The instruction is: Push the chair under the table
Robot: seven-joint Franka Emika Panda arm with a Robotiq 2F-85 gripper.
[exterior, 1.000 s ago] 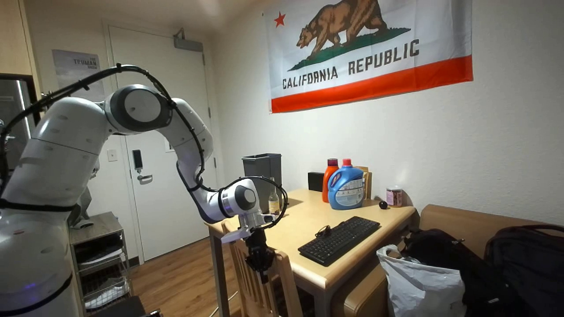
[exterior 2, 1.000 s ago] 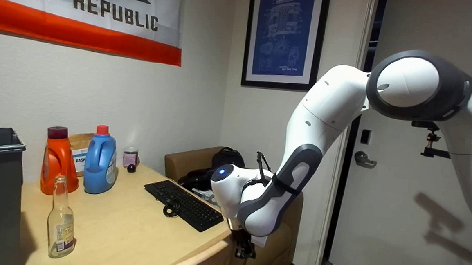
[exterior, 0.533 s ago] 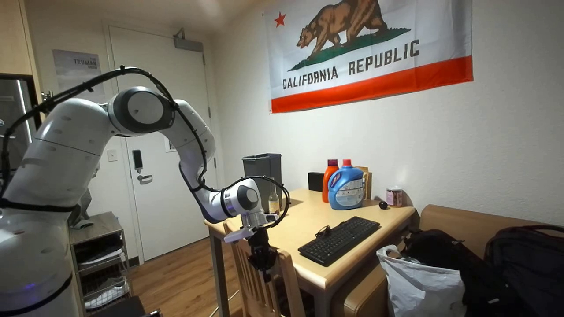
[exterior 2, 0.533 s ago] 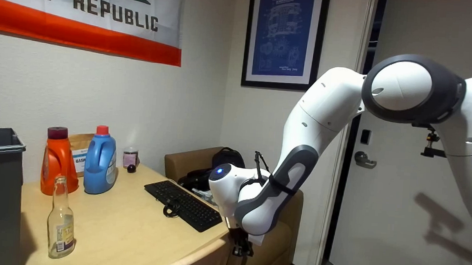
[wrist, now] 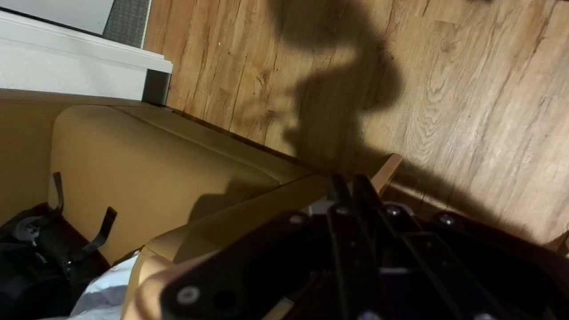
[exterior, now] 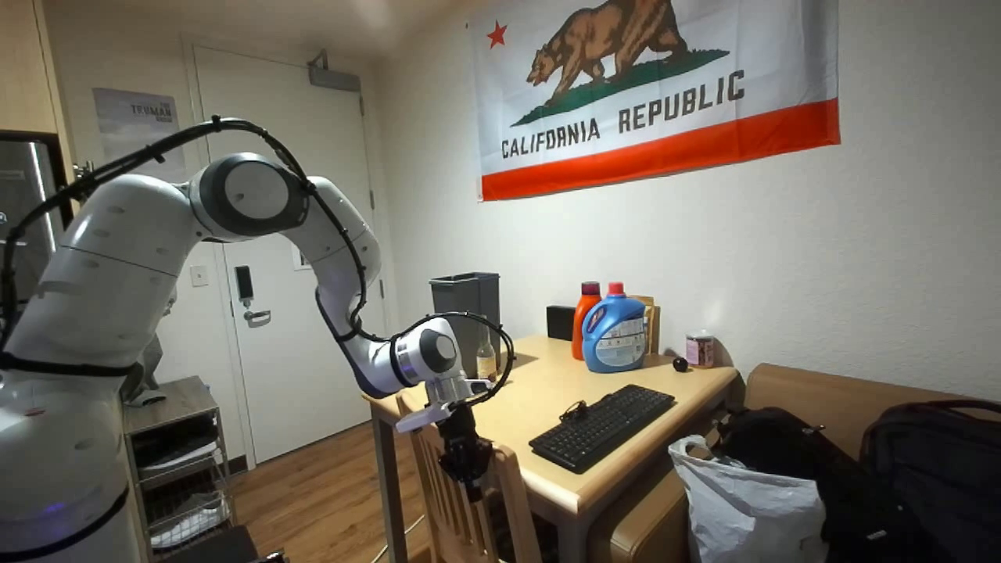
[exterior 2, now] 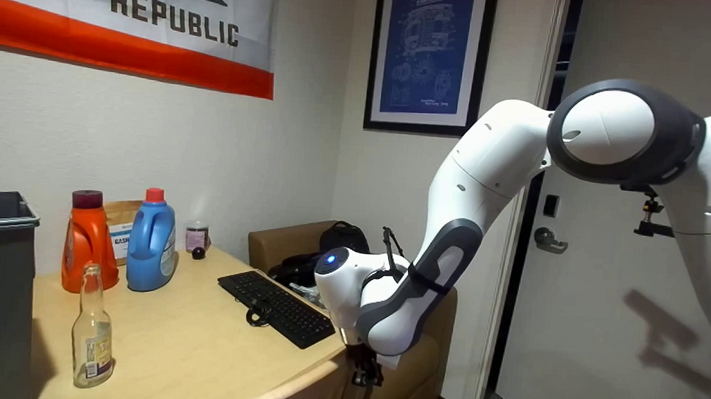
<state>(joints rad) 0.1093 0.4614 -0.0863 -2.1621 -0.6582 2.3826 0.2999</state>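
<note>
Tan-brown wood frames the slat-back chair (exterior: pixel 514 500), standing at the edge of the table (exterior: pixel 532 387); pushing looks like the step in hand, with the gripper (wrist: pixel 351 183) at the chair's outer side, fingers (wrist: pixel 340 192) drawn together and nothing visibly held (contact with the chair cannot be told). The next move probably calls for drawing back from the chair. Above the table the bear flag (exterior: pixel 657 94) reads "CALIFORNIA REPUBLIC", and beyond the table a poster (exterior: pixel 137 129) shows "TRUMAN".

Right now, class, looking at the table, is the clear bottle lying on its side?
No, in an exterior view the clear bottle stands upright on the table.
</note>
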